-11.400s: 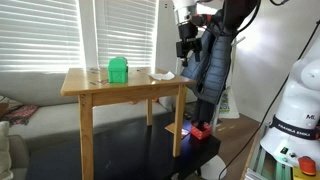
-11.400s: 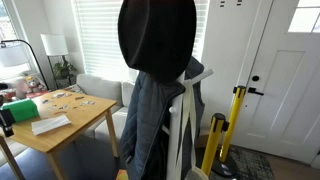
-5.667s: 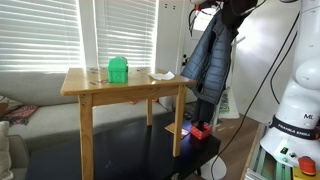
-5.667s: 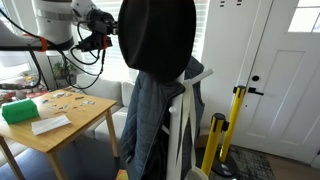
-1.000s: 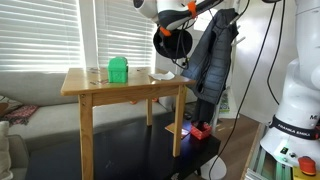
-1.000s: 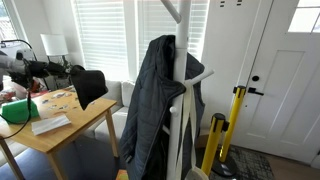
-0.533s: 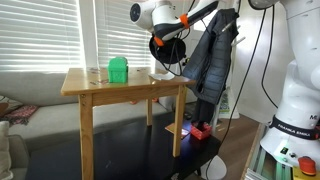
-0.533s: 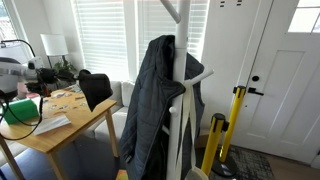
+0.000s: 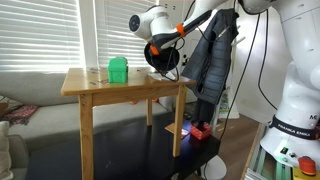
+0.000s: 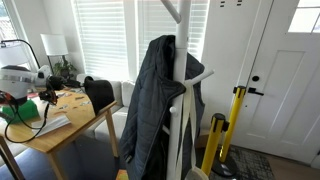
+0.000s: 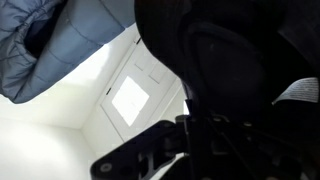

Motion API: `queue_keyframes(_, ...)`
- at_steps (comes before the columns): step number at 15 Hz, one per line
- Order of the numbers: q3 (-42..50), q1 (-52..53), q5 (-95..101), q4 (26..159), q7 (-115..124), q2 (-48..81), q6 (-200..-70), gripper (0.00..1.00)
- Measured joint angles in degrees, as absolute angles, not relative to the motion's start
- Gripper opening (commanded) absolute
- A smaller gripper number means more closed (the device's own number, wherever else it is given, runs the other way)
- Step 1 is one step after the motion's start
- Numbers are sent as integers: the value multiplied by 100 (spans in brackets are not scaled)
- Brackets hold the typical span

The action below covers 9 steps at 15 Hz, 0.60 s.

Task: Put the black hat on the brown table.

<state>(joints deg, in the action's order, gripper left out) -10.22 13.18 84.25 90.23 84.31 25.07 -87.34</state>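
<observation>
Over brown table (image 9: 110,86), black hat (image 9: 166,58) hangs from pincer (image 11: 212,136); fingertips hidden.

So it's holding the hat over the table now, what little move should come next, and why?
Probably ease it straight down. The black hat hangs over one end of the brown table, seemingly not yet resting on the wood, so letting go now might let it tumble.
</observation>
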Motion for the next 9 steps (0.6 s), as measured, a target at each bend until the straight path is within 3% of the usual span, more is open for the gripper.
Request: queue_keyframes(9, -1113, 1471, 8938, 9178, 8325, 2618, -9225, 1)
